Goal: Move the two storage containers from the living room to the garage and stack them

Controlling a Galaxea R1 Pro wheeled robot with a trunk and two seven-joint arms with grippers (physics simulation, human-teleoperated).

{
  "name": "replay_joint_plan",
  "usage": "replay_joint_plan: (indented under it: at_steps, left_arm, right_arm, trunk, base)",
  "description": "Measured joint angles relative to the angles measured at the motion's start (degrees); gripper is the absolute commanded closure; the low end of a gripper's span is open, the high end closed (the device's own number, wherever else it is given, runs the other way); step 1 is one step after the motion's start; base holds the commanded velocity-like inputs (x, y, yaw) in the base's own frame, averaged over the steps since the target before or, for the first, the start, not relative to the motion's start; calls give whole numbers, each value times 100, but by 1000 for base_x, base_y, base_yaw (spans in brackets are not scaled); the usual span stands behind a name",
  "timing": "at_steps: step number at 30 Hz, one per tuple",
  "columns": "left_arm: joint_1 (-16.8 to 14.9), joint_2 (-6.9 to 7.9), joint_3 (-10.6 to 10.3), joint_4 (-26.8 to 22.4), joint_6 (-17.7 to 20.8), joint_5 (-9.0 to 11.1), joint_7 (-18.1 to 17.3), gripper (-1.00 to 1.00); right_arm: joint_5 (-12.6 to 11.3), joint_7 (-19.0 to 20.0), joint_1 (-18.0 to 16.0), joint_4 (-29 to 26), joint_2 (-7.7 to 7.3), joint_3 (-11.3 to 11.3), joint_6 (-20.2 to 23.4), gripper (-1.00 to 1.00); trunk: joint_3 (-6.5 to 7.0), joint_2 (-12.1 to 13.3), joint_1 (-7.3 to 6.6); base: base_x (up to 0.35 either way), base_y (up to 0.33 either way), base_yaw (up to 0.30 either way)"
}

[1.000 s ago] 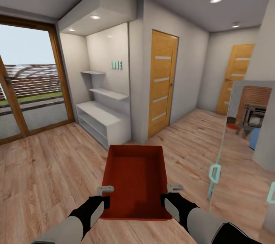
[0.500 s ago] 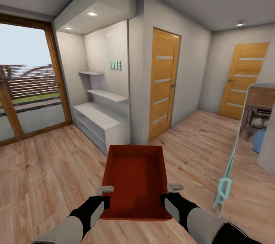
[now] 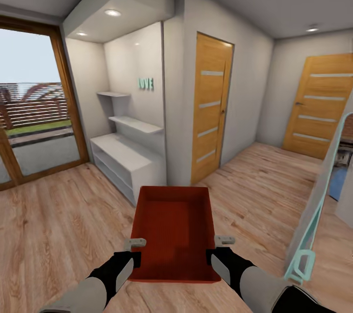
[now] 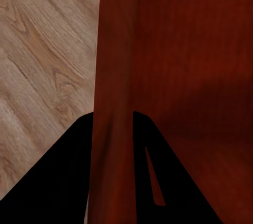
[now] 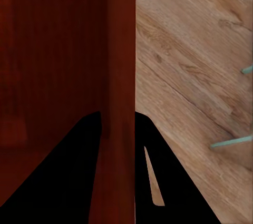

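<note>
I carry one storage container [image 3: 174, 227], a smooth orange-red tapered bin, above the pale wood-plank floor [image 3: 54, 224]. My left gripper [image 3: 131, 251] and right gripper [image 3: 218, 249] each clamp a thin side wall.

Light wood plank flooring [image 3: 59, 224] runs under both grippers and on ahead of them; standing directly on it, ahead and to the left of the left gripper [image 3: 136, 243], is a low white shelf unit [image 3: 128, 161] set into a wall recess; to the right of the right gripper [image 3: 224, 241], a pale teal frame [image 3: 300, 266] meets the boards near its foot.
</note>
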Motion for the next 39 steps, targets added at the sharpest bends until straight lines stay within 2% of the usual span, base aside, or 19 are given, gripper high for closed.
replay_joint_plan:
  at_steps: [13,39]
  left_arm:
    - [-1,-8,3,2,0,-2,10,100]
    - [0,-6,3,-1,2,-3,9,100]
  right_arm:
    - [-26,2,1,-4,-10,20,4,100]
    - [-20,3,0,-2,-7,16,3,100]
  trunk:
    - [0,0,0]
    - [0,0,0]
  base:
    - [322,0,-231]
    - [323,0,-8]
